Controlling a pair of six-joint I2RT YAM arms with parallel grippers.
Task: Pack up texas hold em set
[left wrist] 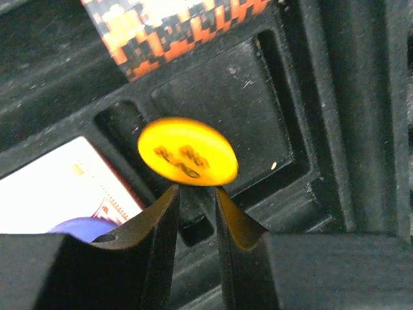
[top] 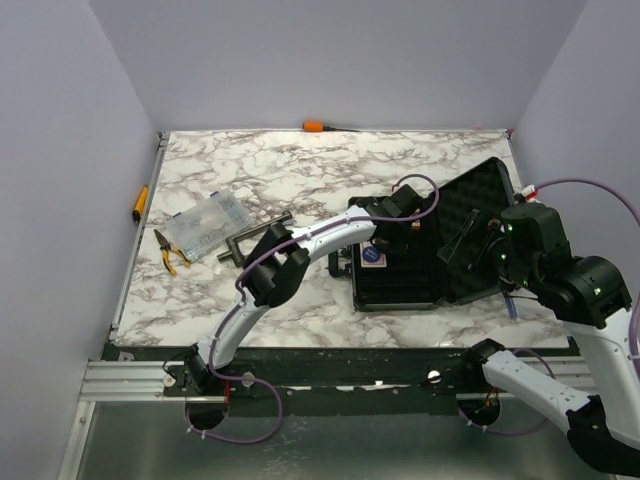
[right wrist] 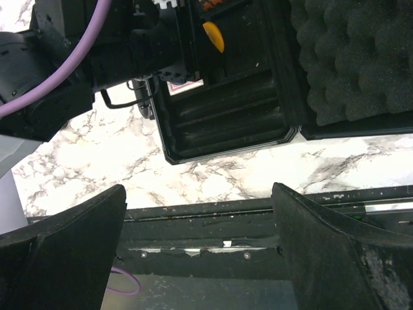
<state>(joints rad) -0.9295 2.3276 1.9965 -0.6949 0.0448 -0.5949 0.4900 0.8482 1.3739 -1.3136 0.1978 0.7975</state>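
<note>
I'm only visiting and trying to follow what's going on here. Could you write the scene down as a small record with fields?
Case: black case open on the marble table, foam lid folded out to the right
Left gripper: left gripper over the case, pinching an orange disc
Right gripper: right gripper open, holding nothing, beside the lid
In the case: card deck, blue disc, chip stack
Left of the case: clear box, pliers, grey clamp
</note>
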